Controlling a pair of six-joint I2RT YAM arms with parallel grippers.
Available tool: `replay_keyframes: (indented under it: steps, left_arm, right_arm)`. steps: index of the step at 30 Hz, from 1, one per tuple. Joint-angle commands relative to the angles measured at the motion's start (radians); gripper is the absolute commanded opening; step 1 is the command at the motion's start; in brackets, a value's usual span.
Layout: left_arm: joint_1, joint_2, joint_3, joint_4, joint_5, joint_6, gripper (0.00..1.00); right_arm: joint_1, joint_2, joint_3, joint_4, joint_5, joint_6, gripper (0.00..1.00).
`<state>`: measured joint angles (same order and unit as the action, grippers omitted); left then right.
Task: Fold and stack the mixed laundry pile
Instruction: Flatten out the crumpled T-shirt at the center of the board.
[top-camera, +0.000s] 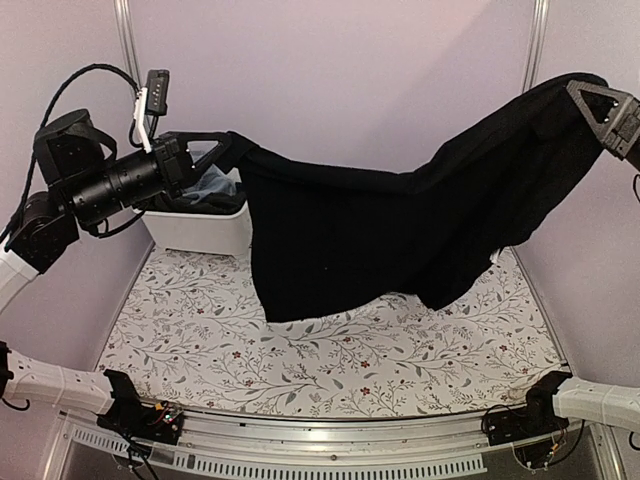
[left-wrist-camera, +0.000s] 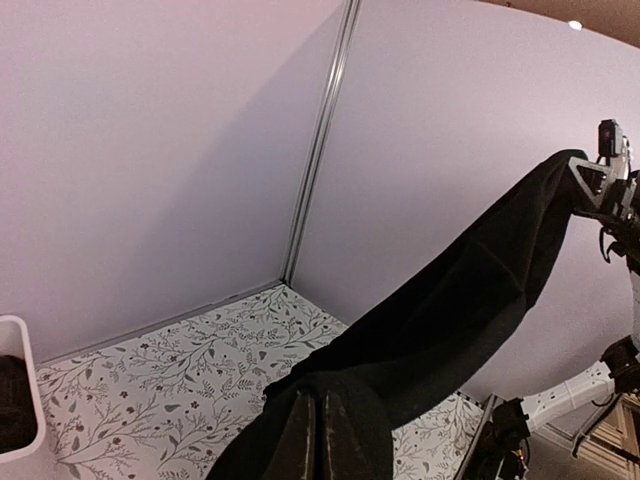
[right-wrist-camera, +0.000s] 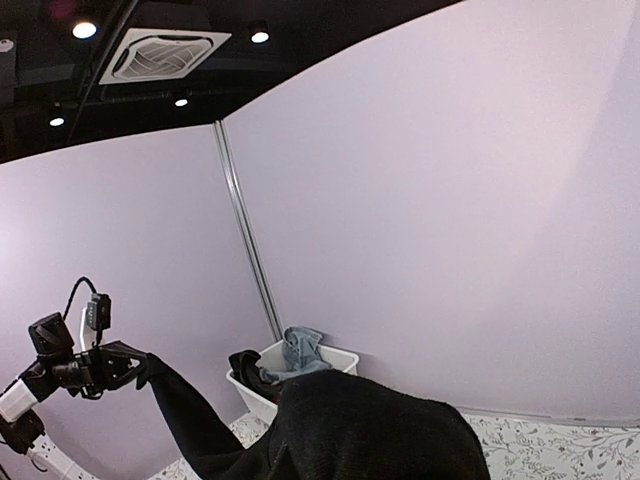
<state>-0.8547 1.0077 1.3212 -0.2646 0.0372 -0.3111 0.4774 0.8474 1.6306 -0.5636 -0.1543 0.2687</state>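
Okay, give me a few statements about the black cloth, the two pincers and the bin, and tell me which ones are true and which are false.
1. The black cloth is held up in the air between the left pincer and the right pincer. True.
2. The left pincer is open and empty. False: it is shut on one end of the cloth.
3. A white bin stands at the far left of the table. True.
4. The bin is empty. False: it holds clothes, among them a light blue denim piece.
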Motion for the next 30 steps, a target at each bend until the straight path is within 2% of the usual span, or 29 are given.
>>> replay_keyframes:
  steps: [1, 3, 10, 16, 20, 22, 27, 30]
  left_arm:
    - [-0.019, -0.009, 0.039, 0.053, -0.061, 0.051, 0.0]
    - [-0.021, 0.001, 0.063, 0.081, -0.061, 0.067, 0.0]
    - [-0.022, 0.064, 0.145, 0.101, -0.051, 0.122, 0.0]
    - [-0.02, 0.097, 0.175, 0.079, -0.24, 0.109, 0.0]
    - [-0.02, 0.113, 0.206, 0.058, -0.278, 0.102, 0.0]
    - [-0.02, 0.111, 0.226, 0.051, -0.257, 0.093, 0.0]
    - [-0.023, 0.105, 0.279, 0.025, -0.086, 0.073, 0.0]
    - [-0.04, 0.092, 0.288, 0.018, -0.045, 0.064, 0.0]
  right_arm:
    - [-0.002, 0.008, 0.096, -0.017, 0.049, -0.033, 0.0]
    - [-0.001, 0.016, 0.133, 0.012, 0.077, -0.046, 0.0]
    - [-0.001, 0.121, 0.256, 0.042, 0.013, -0.101, 0.0]
    - [-0.001, 0.166, 0.206, 0.023, 0.078, -0.146, 0.0]
    - [-0.002, 0.17, 0.209, 0.024, 0.105, -0.162, 0.0]
    - [-0.001, 0.17, 0.253, 0.01, 0.106, -0.172, 0.0]
    - [-0.002, 0.213, 0.438, -0.103, 0.062, -0.215, 0.0]
    - [0.0, 0.218, 0.473, -0.139, 0.009, -0.218, 0.0]
